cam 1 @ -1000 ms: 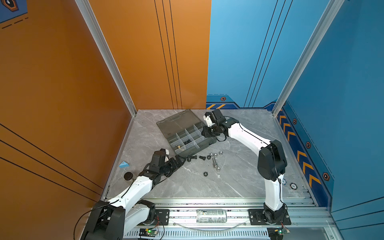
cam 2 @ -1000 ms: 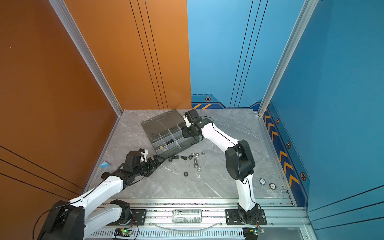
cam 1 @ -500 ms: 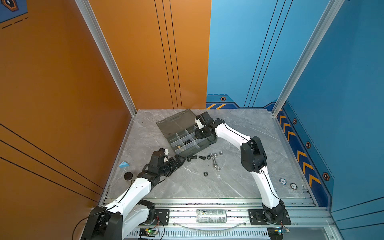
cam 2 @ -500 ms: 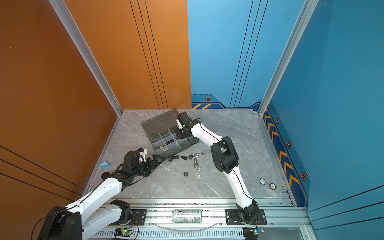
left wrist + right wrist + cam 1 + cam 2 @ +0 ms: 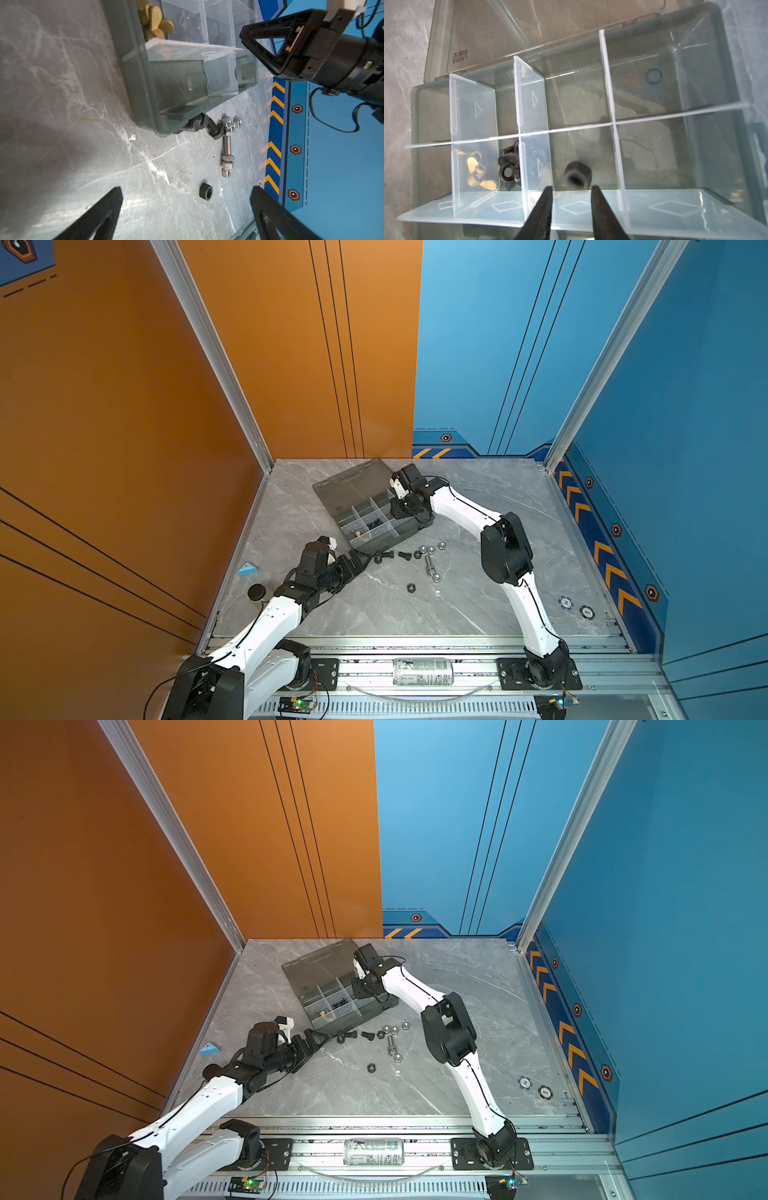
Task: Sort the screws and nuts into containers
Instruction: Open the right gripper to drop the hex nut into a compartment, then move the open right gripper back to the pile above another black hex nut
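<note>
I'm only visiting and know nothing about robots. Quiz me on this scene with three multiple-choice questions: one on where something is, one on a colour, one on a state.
1. Where is the right gripper?
A) over the organizer box
B) against the orange wall
C) down by the front rail

2. What colour is the lone nut lying apart from the rest, nearest the front?
A) silver
B) brass
C) black

3. How is the left gripper?
A) shut on a screw
B) open and empty
C) shut on a nut

Answers:
1 A, its wrist view looks straight down into the box.
2 C, it shows black in both top views.
3 B, its jaws stand wide apart with nothing between them.
</note>
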Action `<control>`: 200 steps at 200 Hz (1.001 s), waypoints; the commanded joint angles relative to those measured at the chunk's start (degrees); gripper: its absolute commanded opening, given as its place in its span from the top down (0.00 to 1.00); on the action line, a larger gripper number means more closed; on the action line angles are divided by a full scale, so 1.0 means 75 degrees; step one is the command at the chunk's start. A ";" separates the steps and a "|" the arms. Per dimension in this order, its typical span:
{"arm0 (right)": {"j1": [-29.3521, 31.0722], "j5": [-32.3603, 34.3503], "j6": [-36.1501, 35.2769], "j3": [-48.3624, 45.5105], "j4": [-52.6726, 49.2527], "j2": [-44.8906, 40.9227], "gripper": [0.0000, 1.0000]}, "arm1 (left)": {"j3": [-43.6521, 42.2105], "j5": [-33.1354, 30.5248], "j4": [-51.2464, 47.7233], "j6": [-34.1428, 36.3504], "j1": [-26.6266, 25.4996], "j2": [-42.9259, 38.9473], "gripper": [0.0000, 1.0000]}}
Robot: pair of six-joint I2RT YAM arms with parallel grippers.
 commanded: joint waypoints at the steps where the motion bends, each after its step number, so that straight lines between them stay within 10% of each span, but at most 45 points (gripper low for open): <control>1: 0.0021 0.0221 -0.0244 0.0156 -0.0487 -0.0469 0.60 | -0.0033 -0.0037 -0.0191 0.0005 0.0004 -0.0064 0.02; 200: 0.1306 -0.0331 0.0608 -0.5686 -0.1138 -0.4644 0.50 | -0.0070 0.0187 0.0284 -0.0054 0.0043 0.0245 0.02</control>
